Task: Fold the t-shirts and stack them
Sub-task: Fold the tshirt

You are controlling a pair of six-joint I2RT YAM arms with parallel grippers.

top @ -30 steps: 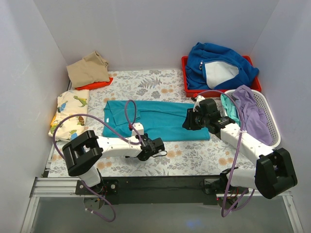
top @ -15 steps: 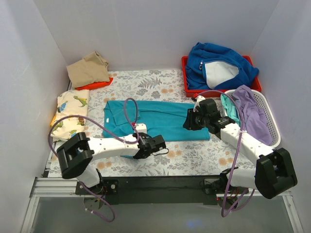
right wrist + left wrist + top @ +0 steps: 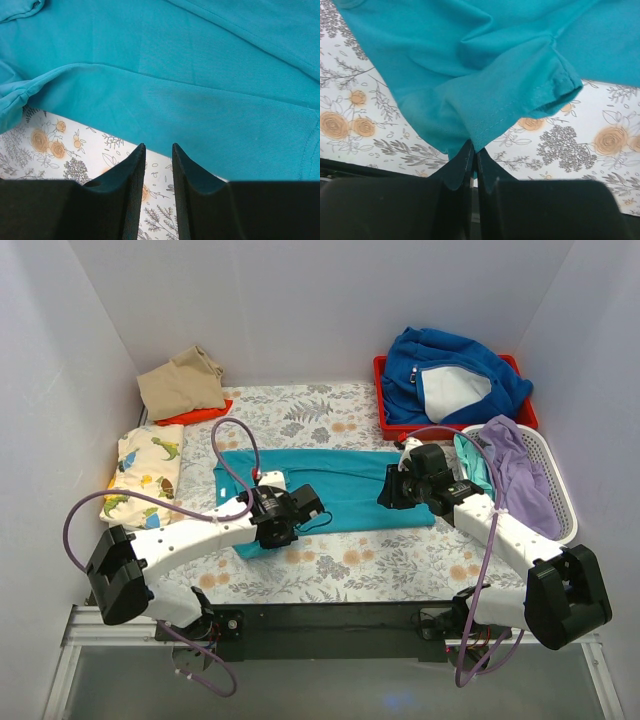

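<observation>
The teal t-shirt [image 3: 345, 478] lies spread across the middle of the floral tablecloth [image 3: 400, 560]. My left gripper [image 3: 285, 515] is shut on the shirt's near edge, and teal cloth [image 3: 485, 100] bunches up from between its fingertips [image 3: 474, 150]. My right gripper [image 3: 393, 490] hovers at the shirt's right near edge [image 3: 210, 115]. Its jaws [image 3: 157, 146] stand apart with only tablecloth showing between them. The tan t-shirt [image 3: 180, 385] lies on the orange one [image 3: 200, 414] at the back left. The dinosaur-print t-shirt [image 3: 145, 475] is folded at the left.
A red tray [image 3: 381, 390] at the back right holds the royal-blue fleece [image 3: 440, 360]. A white basket [image 3: 562, 475] on the right holds the lavender t-shirt [image 3: 525, 475] and the mint one [image 3: 470, 465]. White walls close in the left, back and right.
My left gripper shut on the teal shirt's near edge, then moved up with it, lifting that edge. The right gripper has hardly moved.
</observation>
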